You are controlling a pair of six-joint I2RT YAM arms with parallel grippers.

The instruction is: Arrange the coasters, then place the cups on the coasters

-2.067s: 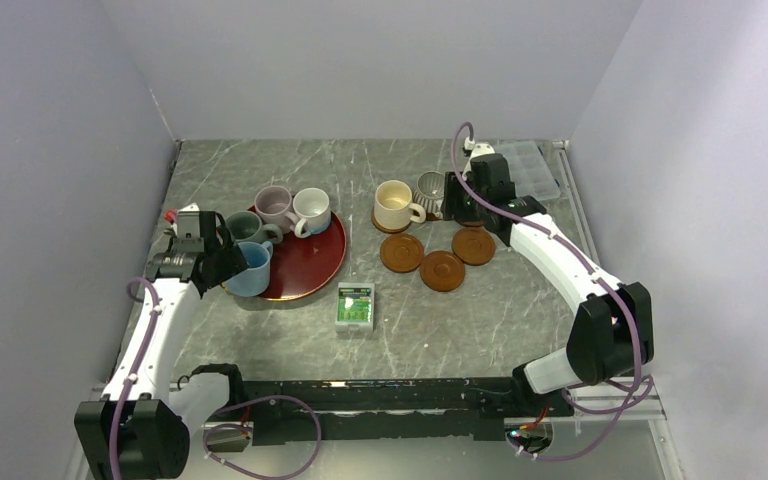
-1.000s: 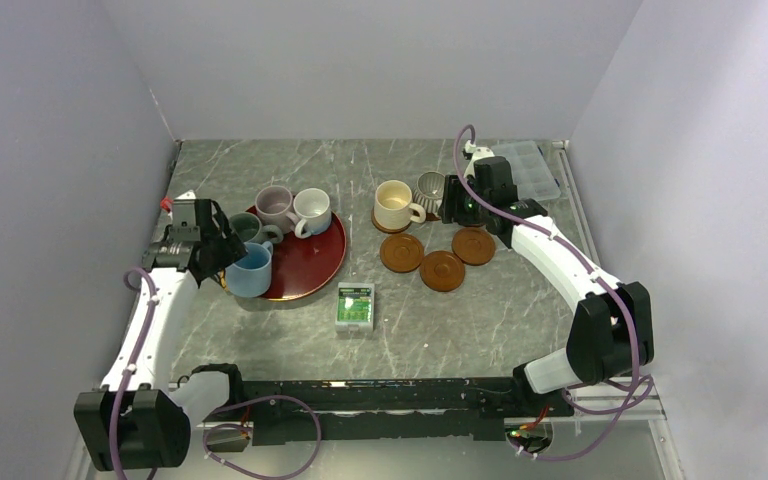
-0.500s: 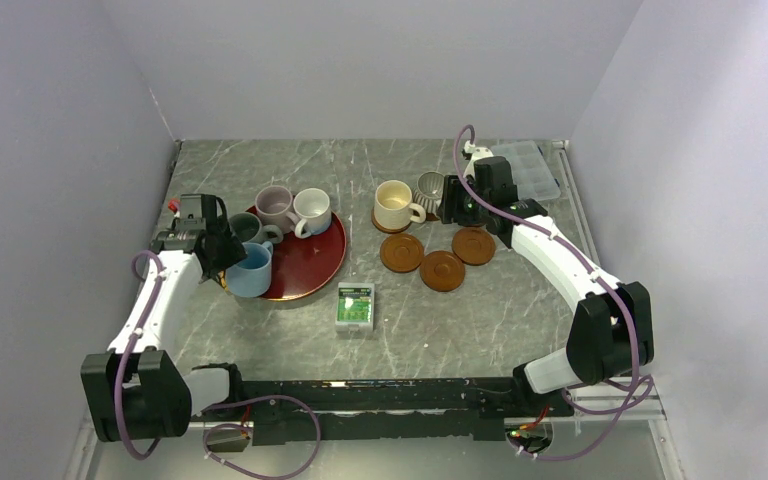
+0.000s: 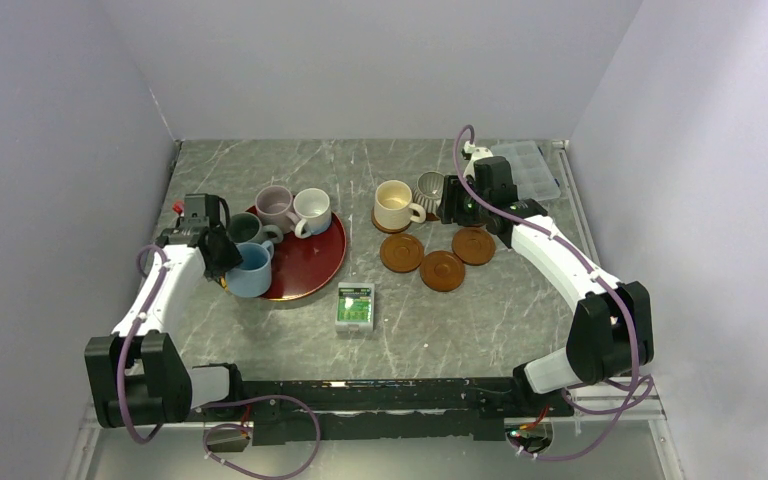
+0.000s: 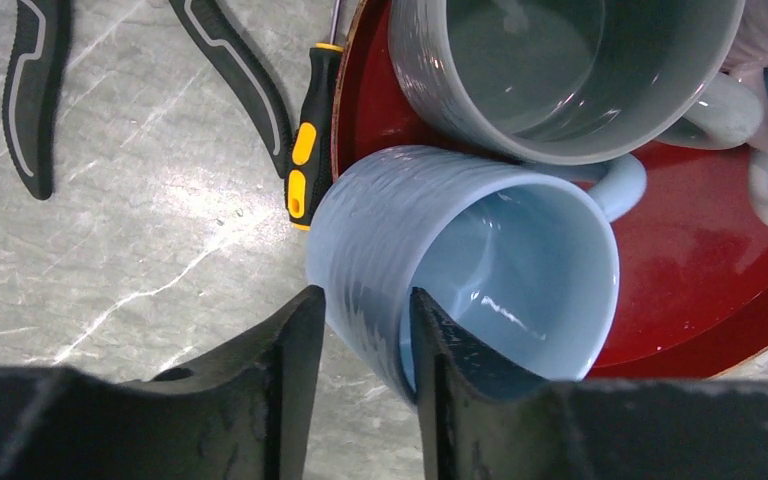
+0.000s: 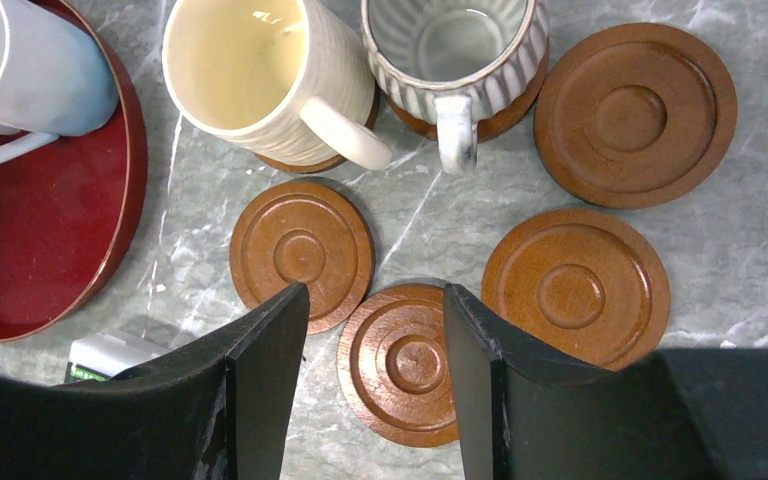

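Observation:
My left gripper (image 5: 365,300) (image 4: 223,256) is closing on the near wall of the light blue cup (image 5: 480,270) (image 4: 251,270), one finger inside and one outside. That cup stands at the left rim of the dark-red tray (image 4: 312,262), beside the grey-green cup (image 4: 245,228), mauve cup (image 4: 274,205) and white cup (image 4: 311,208). The cream cup (image 6: 250,75) and striped cup (image 6: 450,45) each sit on a coaster. Several bare coasters (image 6: 302,253) (image 6: 575,287) (image 6: 635,115) lie around them. My right gripper (image 6: 375,295) (image 4: 452,200) hovers open above one coaster (image 6: 415,362), holding nothing.
Black-handled pliers (image 5: 30,90) and a yellow-and-black screwdriver (image 5: 310,150) lie on the table left of the tray. A green-and-white box (image 4: 355,307) sits in front of the tray. A clear plastic case (image 4: 527,165) is at the back right. Walls close in on three sides.
My left gripper has slid forward over the light blue cup's rim and its jaws have narrowed around the wall. The right arm has not moved.

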